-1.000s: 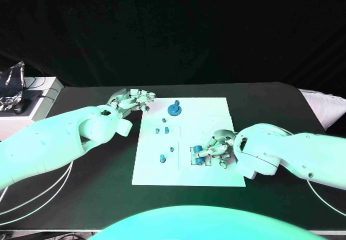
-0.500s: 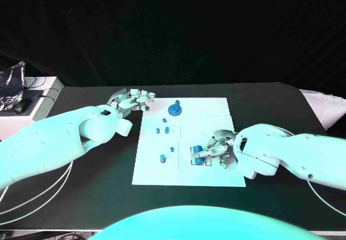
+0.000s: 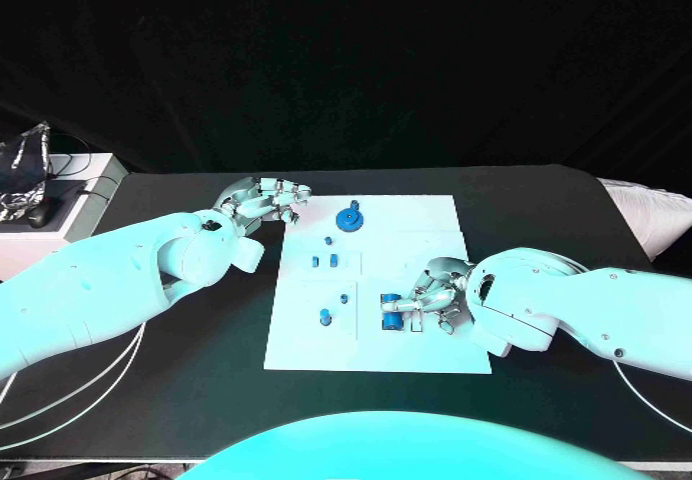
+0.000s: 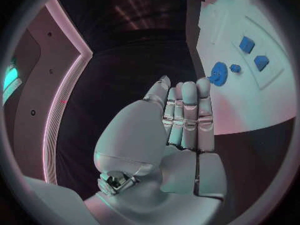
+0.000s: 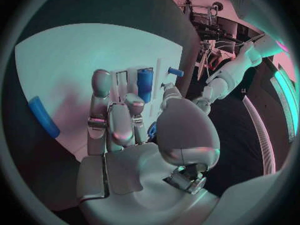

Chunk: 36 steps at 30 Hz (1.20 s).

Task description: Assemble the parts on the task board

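A: Over at the far left edge, off the black table (image 3: 188, 400), sits a white box (image 3: 58, 200) with a crinkled silver bag (image 3: 26, 165) on it. 2 thin white cables (image 3: 87, 385) run across the table below the left arm.

B: And the left hand (image 3: 264, 203)?

A: It hovers at the board's far left corner, above the table just beside the white board (image 3: 433, 225). In the left wrist view its fingers (image 4: 187, 115) lie straight and pressed together, holding nothing.

B: What lies on the board?

A: Going left to right in the head view: 1 small blue piece (image 3: 325, 318) near the front left, 2 small blue blocks (image 3: 325, 261) side by side further back, 1 tiny blue peg (image 3: 329, 240), 1 round blue disc with a knob (image 3: 351, 217) near the far edge, and 1 more tiny blue bit (image 3: 345, 296) mid-board.

B: And the right side?

A: The right hand (image 3: 437, 296) is bent over the board's front right part, covering it. Its fingers touch a blue cylinder (image 3: 391, 301) lying there. I cannot tell whether they grip it or only press against it.
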Each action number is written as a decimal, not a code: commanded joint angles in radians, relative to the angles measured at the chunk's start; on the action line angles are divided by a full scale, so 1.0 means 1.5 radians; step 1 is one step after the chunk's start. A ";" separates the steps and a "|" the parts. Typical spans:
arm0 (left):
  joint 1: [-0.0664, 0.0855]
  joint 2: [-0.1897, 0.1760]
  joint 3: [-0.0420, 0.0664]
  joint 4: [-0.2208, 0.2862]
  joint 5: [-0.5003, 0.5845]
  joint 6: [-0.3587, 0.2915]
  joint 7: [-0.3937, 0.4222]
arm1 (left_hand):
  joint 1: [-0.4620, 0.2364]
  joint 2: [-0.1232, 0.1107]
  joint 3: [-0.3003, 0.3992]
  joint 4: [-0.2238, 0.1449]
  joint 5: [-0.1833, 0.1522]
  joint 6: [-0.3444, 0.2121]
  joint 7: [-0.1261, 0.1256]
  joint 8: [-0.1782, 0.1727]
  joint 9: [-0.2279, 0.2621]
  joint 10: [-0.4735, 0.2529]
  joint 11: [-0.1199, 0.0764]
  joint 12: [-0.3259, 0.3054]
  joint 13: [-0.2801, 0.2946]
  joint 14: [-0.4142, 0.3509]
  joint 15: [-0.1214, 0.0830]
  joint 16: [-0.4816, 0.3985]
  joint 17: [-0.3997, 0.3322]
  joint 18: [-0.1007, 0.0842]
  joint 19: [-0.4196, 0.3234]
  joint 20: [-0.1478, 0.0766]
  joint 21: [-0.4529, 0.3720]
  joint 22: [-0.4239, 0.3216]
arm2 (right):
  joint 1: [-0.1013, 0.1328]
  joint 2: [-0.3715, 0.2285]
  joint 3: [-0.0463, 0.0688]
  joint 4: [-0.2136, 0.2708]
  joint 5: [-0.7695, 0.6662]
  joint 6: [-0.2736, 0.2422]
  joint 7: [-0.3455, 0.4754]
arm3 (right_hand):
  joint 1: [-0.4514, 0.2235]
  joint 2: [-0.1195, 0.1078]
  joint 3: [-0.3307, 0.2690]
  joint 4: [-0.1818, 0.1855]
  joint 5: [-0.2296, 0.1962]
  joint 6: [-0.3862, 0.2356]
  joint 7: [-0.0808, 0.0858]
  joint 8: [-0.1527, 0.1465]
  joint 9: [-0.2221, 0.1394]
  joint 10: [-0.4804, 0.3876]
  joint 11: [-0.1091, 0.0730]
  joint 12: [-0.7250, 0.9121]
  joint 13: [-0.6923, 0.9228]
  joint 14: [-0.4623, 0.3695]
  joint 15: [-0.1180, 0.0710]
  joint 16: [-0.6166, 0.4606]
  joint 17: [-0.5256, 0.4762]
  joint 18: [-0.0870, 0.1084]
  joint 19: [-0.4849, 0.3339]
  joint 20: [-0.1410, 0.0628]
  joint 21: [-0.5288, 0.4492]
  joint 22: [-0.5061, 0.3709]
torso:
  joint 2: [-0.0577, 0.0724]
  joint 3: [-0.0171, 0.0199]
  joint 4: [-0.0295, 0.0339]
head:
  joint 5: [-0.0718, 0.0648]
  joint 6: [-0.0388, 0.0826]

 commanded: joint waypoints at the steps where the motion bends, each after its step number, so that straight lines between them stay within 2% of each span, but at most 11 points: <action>1: 0.000 0.000 0.000 0.001 0.000 0.009 0.004 | 0.001 0.003 0.002 -0.002 0.003 -0.004 0.000 0.002 -0.001 -0.003 0.000 0.002 -0.001 0.001 0.003 -0.002 -0.001 0.008 0.004 0.001 -0.004 0.011 | -0.001 -0.001 0.000 0.002 -0.009 -0.006 0.016 | -0.001 -0.002 0.002 0.002 -0.005 -0.002 0.001 0.003 -0.001 -0.003 0.002 -0.003 -0.001 0.003 0.001 -0.003 0.001 0.001 0.026 0.000 0.003 0.001 | 0.000 0.0004 0.0001 | 0.000 0.000; 5: 0.000 0.000 0.000 0.001 0.000 0.009 0.004 | 0.001 0.003 0.002 -0.002 0.003 -0.004 0.000 0.002 -0.001 -0.003 0.000 0.002 -0.001 0.001 0.003 -0.002 -0.001 0.008 0.004 0.001 -0.004 0.011 | -0.002 -0.005 0.000 0.006 -0.009 -0.005 0.029 | 0.013 0.015 0.000 -0.012 0.011 -0.001 0.000 0.004 0.000 -0.003 0.000 -0.002 0.000 0.003 0.001 -0.002 0.002 0.000 0.026 0.000 0.005 0.003 | 0.000 0.0006 0.0001 | 0.000 0.000; 6: 0.000 0.000 0.000 0.001 0.000 0.009 0.004 | 0.001 0.003 0.002 -0.002 0.003 -0.004 0.000 0.002 -0.001 -0.003 0.000 0.002 -0.001 0.001 0.003 -0.002 -0.001 0.008 0.004 0.001 -0.004 0.011 | -0.002 -0.007 0.000 0.007 -0.009 -0.005 0.035 | 0.011 0.036 -0.013 -0.047 0.015 -0.001 0.001 0.005 0.001 -0.001 0.000 -0.001 0.000 0.002 0.001 -0.003 0.001 0.000 0.026 -0.001 0.007 0.004 | 0.000 0.0007 0.0002 | -0.001 0.000; 8: 0.000 0.000 0.000 0.001 0.000 0.009 0.004 | 0.001 0.003 0.002 -0.002 0.003 -0.004 0.000 0.002 -0.001 -0.003 0.000 0.002 -0.001 0.001 0.003 -0.002 -0.001 0.008 0.004 0.001 -0.004 0.011 | -0.002 -0.011 0.000 0.010 -0.008 -0.003 0.047 | 0.056 0.052 0.013 -0.089 -0.001 0.005 -0.002 0.011 0.005 0.000 -0.001 0.001 0.001 0.003 0.000 -0.002 0.003 0.000 0.026 -0.001 0.010 0.005 | 0.000 0.0008 0.0001 | -0.001 0.000; 11: 0.000 0.000 0.000 0.001 0.000 0.009 0.004 | 0.001 0.003 0.002 -0.002 0.003 -0.004 0.000 0.002 -0.001 -0.003 0.000 0.002 -0.001 0.001 0.003 -0.002 -0.001 0.008 0.004 0.001 -0.004 0.011 | -0.002 -0.015 0.000 0.013 -0.008 0.002 0.057 | 0.080 0.045 0.054 -0.140 -0.030 0.009 -0.006 0.031 0.022 0.004 -0.004 0.005 0.003 0.003 -0.003 -0.001 0.004 -0.002 0.026 -0.003 0.015 0.008 | 0.000 0.0007 -0.0006 | 0.000 0.000; 18: 0.000 0.000 0.000 0.001 0.000 0.009 0.004 | 0.001 0.003 0.002 -0.002 0.003 -0.004 0.000 0.002 -0.001 -0.003 0.000 0.002 -0.001 0.001 0.003 -0.002 -0.001 0.008 0.004 0.001 -0.004 0.011 | -0.004 -0.021 0.000 0.017 -0.023 0.004 0.065 | 0.115 0.051 0.071 -0.198 -0.043 0.012 -0.022 0.085 0.060 0.010 -0.014 0.008 0.004 0.003 -0.011 -0.002 0.005 -0.009 0.027 -0.009 0.023 0.011 | 0.000 0.0006 0.0000 | -0.001 0.000; 21: 0.000 0.000 0.000 0.001 0.000 0.009 0.004 | 0.001 0.003 0.002 -0.002 0.003 -0.004 0.000 0.002 -0.001 -0.003 0.000 0.002 -0.001 0.001 0.003 -0.002 -0.001 0.008 0.004 0.001 -0.004 0.011 | -0.005 -0.023 0.000 0.017 -0.027 -0.005 0.064 | 0.112 0.055 0.070 -0.203 -0.041 0.006 -0.026 0.105 0.071 0.012 -0.017 0.008 0.004 0.004 -0.012 -0.003 0.005 -0.012 0.027 -0.012 0.022 0.011 | 0.000 0.0004 -0.0006 | -0.001 0.000; 25: 0.000 0.000 0.000 0.001 0.000 0.009 0.005 | 0.001 0.003 0.002 -0.002 0.003 -0.004 0.000 0.002 -0.001 -0.003 0.000 0.002 -0.001 0.001 0.003 -0.002 -0.001 0.008 0.004 0.001 -0.004 0.011 | -0.005 -0.030 0.000 0.017 -0.028 -0.024 0.070 | 0.095 0.054 0.067 -0.191 -0.005 0.002 -0.025 0.109 0.070 0.013 -0.016 0.009 0.005 0.004 -0.012 -0.002 0.007 -0.012 0.028 -0.013 0.024 0.012 | 0.000 0.0003 0.0000 | -0.003 0.000; 33: 0.000 0.000 0.000 0.000 0.000 0.008 0.005 | 0.001 0.003 0.002 -0.002 0.003 -0.004 0.000 0.002 -0.001 -0.003 0.000 0.002 -0.001 0.001 0.003 -0.002 -0.001 0.008 0.004 0.001 -0.004 0.011 | 0.004 -0.083 0.004 0.032 0.029 -0.021 0.103 | 0.066 0.021 0.070 -0.117 0.024 -0.007 -0.019 0.107 0.056 0.010 -0.012 0.008 0.006 0.004 -0.009 -0.001 0.008 -0.010 0.027 -0.010 0.025 0.013 | -0.001 0.0004 -0.0004 | -0.007 0.000; 34: 0.000 0.000 0.000 0.000 0.000 0.008 0.005 | 0.001 0.003 0.002 -0.002 0.003 -0.004 0.000 0.002 -0.001 -0.003 0.000 0.002 -0.001 0.001 0.003 -0.002 -0.001 0.008 0.004 0.001 -0.004 0.011 | 0.007 -0.093 0.004 0.035 0.039 -0.015 0.109 | 0.067 0.024 0.065 -0.114 0.025 -0.007 -0.018 0.107 0.055 0.010 -0.012 0.008 0.007 0.004 -0.009 -0.001 0.009 -0.010 0.027 -0.010 0.025 0.013 | -0.001 0.0004 -0.0005 | -0.008 0.000; 36: 0.000 0.000 0.000 0.000 0.000 0.009 0.006 | 0.001 0.003 0.002 -0.002 0.003 -0.004 0.000 0.002 -0.001 -0.003 0.000 0.002 -0.001 0.001 0.003 -0.002 -0.001 0.008 0.004 0.001 -0.004 0.011 | 0.016 -0.117 0.005 0.042 0.056 0.001 0.123 | 0.062 0.056 0.003 -0.138 0.065 -0.009 -0.018 0.106 0.052 0.009 -0.011 0.007 0.007 0.005 -0.008 -0.001 0.009 -0.009 0.027 -0.009 0.023 0.013 | -0.001 0.0008 -0.0014 | -0.012 0.000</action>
